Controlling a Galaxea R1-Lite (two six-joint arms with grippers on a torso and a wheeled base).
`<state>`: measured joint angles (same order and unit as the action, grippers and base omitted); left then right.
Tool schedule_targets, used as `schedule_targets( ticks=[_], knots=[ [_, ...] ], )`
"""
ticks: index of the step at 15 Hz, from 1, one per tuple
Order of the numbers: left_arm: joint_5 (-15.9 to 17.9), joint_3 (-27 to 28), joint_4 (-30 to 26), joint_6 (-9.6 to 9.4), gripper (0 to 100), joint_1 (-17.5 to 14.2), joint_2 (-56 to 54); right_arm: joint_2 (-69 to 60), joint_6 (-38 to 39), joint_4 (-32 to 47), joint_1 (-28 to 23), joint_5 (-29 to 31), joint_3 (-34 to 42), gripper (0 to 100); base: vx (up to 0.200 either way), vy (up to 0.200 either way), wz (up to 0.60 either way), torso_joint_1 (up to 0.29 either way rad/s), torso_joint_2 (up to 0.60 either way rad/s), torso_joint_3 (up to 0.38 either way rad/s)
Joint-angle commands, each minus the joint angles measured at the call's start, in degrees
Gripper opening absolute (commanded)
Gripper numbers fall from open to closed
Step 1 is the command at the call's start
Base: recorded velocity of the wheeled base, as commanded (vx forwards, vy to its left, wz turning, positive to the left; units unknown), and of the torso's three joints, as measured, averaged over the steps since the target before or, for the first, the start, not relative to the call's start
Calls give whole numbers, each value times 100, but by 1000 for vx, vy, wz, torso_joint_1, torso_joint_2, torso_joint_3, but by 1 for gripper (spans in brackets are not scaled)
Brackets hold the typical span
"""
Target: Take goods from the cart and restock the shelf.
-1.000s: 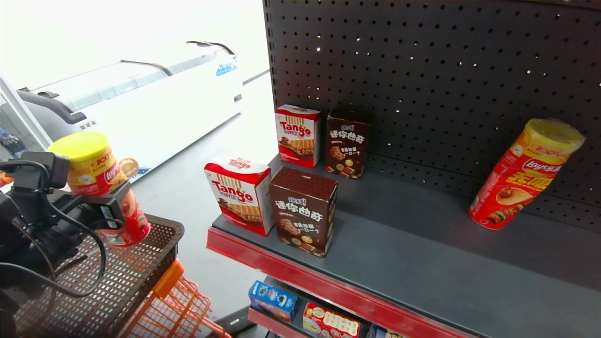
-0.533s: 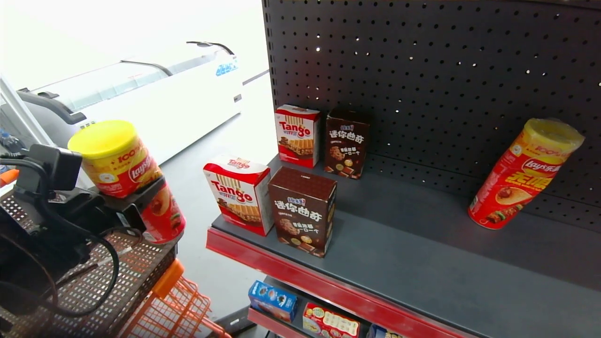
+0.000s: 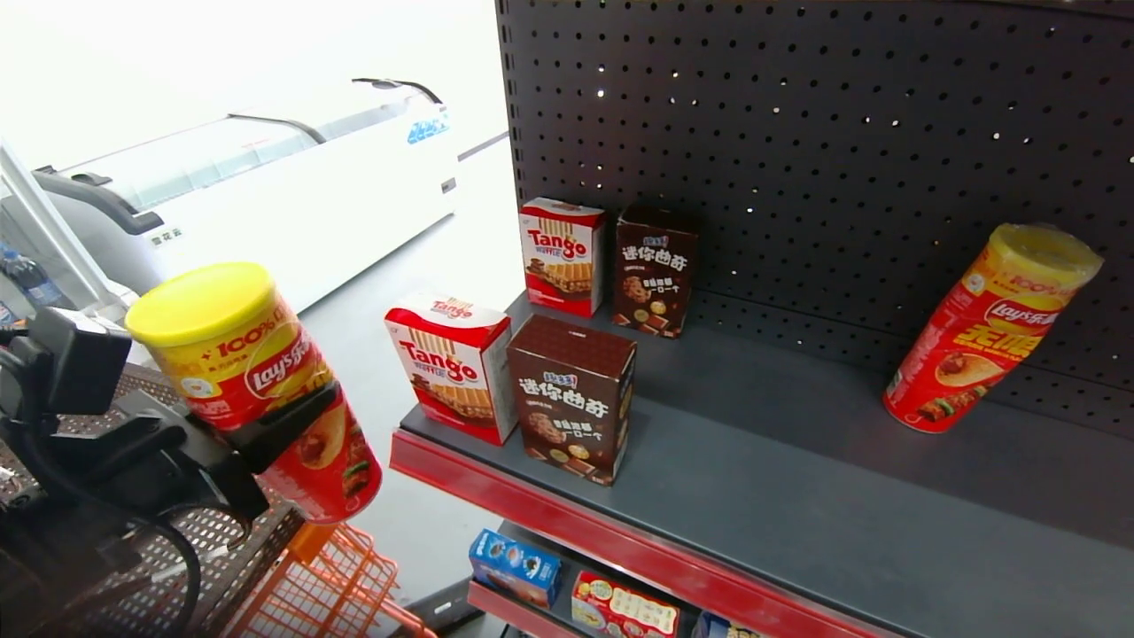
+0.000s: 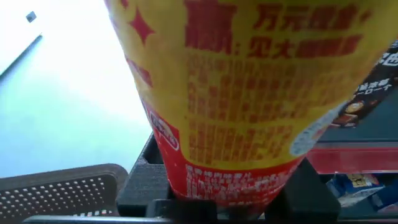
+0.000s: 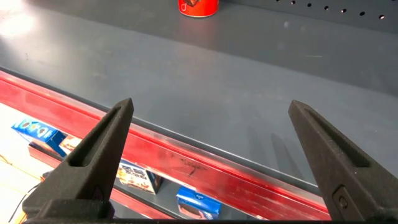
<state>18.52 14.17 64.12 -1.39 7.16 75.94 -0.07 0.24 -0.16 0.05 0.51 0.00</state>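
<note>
Shelf edge (image 3: pixel 567 521) now lies nearer the can (image 3: pixel 232 347) in left hand (image 3: pixel 270 418).

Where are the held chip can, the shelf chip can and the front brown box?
held chip can (image 3: pixel 255 368), head view, upper side
shelf chip can (image 3: pixel 985 337), head view, mid-body
front brown box (image 3: pixel 571 409), head view, front face

Strong light floods the head view's upper left, washing the floor (image 3: pixel 478 230) and the chest freezer (image 3: pixel 292 186) nearly white. The pegboard (image 3: pixel 797 133) is dim (pinpoints of light shine through some holes). The brown cookie box (image 3: pixel 571 399) casts a soft shadow on the grey shelf (image 3: pixel 797 478). Behind the chip canister (image 4: pixel 242 93), the left wrist view's background is blown out.
</note>
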Motion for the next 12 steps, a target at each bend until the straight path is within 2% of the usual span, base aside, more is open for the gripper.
schedule_targets(
  ticks=[1,3,6,7,8,10,12],
  knots=[
    [135,130,-40,51,0,14,-369,7,2,-2,4,2,0,100,0,0,0,0,0,0],
    [521,183,-401,174,0,5,-553,7,2,-2,4,2,0,100,0,0,0,0,0,0],
    [1049,535,-2053,183,0,23,-1362,7,2,-2,4,2,0,100,0,0,0,0,0,0],
    [1066,561,-2141,183,0,23,-1397,7,2,-2,4,2,0,100,0,0,0,0,0,0],
    [1304,763,-2941,183,0,67,-1696,7,2,-2,4,2,0,100,0,0,0,0,0,0],
    [1347,825,-3055,174,0,102,-1714,7,-7,-2,-5,2,0,100,0,0,0,0,0,0],
    [1550,842,-3046,174,0,102,-1714,7,-7,-2,4,-7,0,100,0,0,0,0,0,0]
  ],
)
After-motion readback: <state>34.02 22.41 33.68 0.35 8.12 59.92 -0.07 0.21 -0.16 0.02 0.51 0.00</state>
